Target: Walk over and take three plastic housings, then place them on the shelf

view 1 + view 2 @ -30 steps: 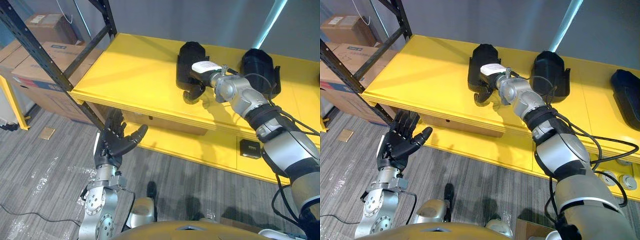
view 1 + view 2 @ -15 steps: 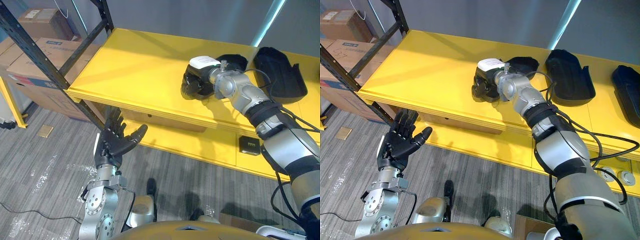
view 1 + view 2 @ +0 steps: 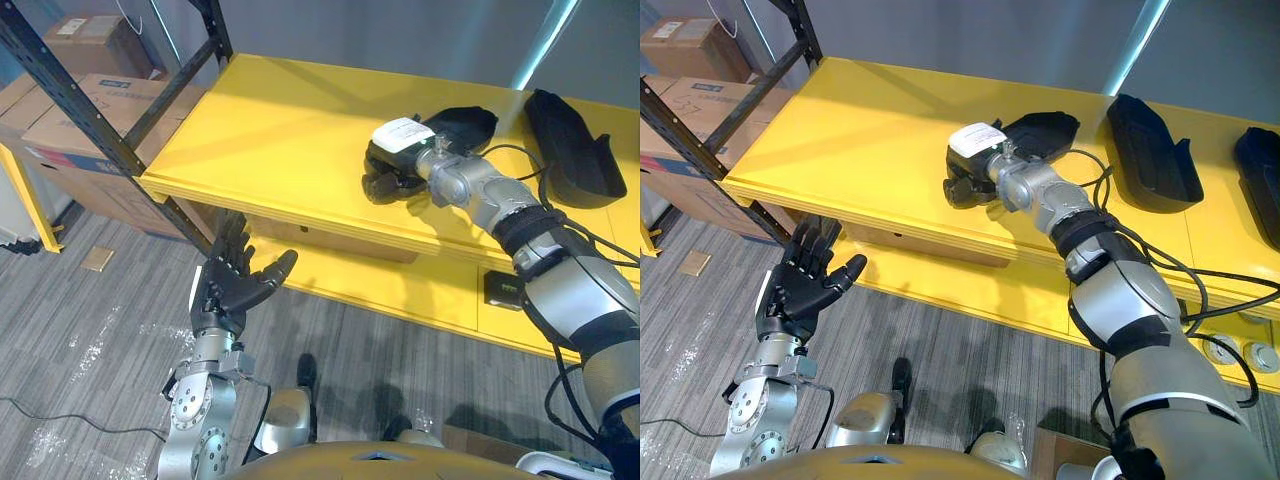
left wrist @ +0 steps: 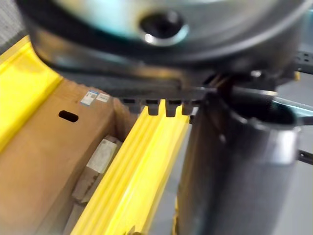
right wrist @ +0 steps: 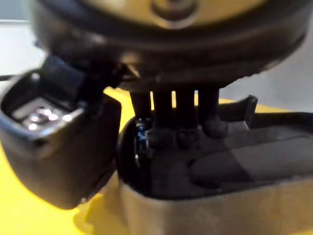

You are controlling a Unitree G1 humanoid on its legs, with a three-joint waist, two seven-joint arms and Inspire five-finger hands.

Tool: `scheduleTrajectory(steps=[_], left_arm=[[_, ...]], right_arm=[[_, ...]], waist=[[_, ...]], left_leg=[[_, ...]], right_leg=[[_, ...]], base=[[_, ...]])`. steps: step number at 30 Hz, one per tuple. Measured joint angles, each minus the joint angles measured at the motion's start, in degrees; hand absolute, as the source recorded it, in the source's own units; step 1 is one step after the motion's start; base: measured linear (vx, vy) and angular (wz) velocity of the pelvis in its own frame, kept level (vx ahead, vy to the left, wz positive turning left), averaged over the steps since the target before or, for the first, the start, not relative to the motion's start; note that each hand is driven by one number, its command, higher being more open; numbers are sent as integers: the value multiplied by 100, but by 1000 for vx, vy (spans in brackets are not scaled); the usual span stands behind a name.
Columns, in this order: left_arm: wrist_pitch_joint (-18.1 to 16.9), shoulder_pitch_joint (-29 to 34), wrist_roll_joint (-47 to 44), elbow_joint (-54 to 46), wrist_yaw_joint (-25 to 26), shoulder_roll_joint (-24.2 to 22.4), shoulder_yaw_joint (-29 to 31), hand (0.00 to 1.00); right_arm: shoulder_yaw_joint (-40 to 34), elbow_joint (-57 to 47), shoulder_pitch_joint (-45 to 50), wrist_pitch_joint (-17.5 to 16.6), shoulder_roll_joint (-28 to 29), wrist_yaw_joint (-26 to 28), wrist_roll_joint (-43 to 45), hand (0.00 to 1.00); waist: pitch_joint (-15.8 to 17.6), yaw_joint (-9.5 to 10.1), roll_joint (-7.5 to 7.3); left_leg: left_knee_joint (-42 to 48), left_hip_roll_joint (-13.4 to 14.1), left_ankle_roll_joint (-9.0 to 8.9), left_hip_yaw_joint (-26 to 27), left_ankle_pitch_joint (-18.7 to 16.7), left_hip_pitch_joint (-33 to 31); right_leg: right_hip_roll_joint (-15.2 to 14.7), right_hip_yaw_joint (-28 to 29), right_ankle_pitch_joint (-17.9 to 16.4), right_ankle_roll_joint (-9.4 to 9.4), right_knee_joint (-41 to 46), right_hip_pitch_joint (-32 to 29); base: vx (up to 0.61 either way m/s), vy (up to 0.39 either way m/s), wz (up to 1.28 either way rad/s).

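R hand [image 3: 386, 178] clamped on black plastic housing [image 3: 462, 122], which lies flat on yellow shelf [image 3: 270, 130].
Fingers [image 5: 164, 112] curled over housing's near end, thumb beside them. Second housing [image 3: 568, 150] further right on same shelf, apart; third housing [image 3: 1262, 170] at far right. L hand [image 3: 232, 285] spread wide, holding nothing, below shelf front over grey floor [image 3: 90, 350]. Cardboard boxes [image 3: 85, 115] off to the left.
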Motion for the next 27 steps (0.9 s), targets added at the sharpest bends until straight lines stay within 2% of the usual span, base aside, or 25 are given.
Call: scheduleTrajectory(steps=[4, 5, 8, 9, 12, 18, 27], left_arm=[[0, -3, 0, -7, -24, 0, 0, 100], [1, -2, 0, -7, -25, 1, 8, 100], [4, -2, 0, -10, -42, 3, 20, 100], [34, -6, 1, -14, -98, 5, 19, 100], [45, -2, 1, -14, -178, 8, 39, 100], [47, -1, 2, -19, -284, 16, 98, 100], [47, -2, 3, -19, -362, 22, 197, 100]], right_arm=[[201, 8, -3, -666, -139, -563, -449, 0], [312, 9, -20, -975, -208, -778, -683, 0], [431, 80, -144, -1375, -243, -1088, -1088, 0], [567, 124, -223, -1620, -317, -1292, -1213, 0], [758, 177, -308, -1962, -459, -1670, -1356, 0], [832, 177, -329, -2249, -637, -1899, -1523, 0], [844, 321, -329, -2248, -675, -1911, -1504, 0]], waist=[[0, 21, 0], [0, 29, 0], [0, 27, 0], [0, 35, 0], [-1, 103, -1], [-5, 187, -7], [-9, 219, -7]], left_leg=[[0, -1, 2, -13, 1, 0], [0, -5, 4, -33, 3, -1], [0, -6, 5, -62, 4, -1], [0, -6, 5, -87, 4, -1], [1, 1, 6, -117, 5, -3], [6, -6, 51, -154, 41, 0], [2, -6, 38, -201, 65, 7]], right_leg=[[1, -13, 0, 0, -2, 8], [1, -36, 0, 0, -6, 21], [9, -66, 0, 0, -22, 44], [19, -93, 2, 2, -47, 69], [46, -129, 8, 5, -104, 107], [50, -175, 8, 4, -120, 144], [57, -229, 7, 4, -120, 179]], base=[[0, 0, 1], [0, 0, 6], [0, 0, 6], [0, 0, 7], [0, -15, 6], [9, -15, 3], [-2, -4, 1]])
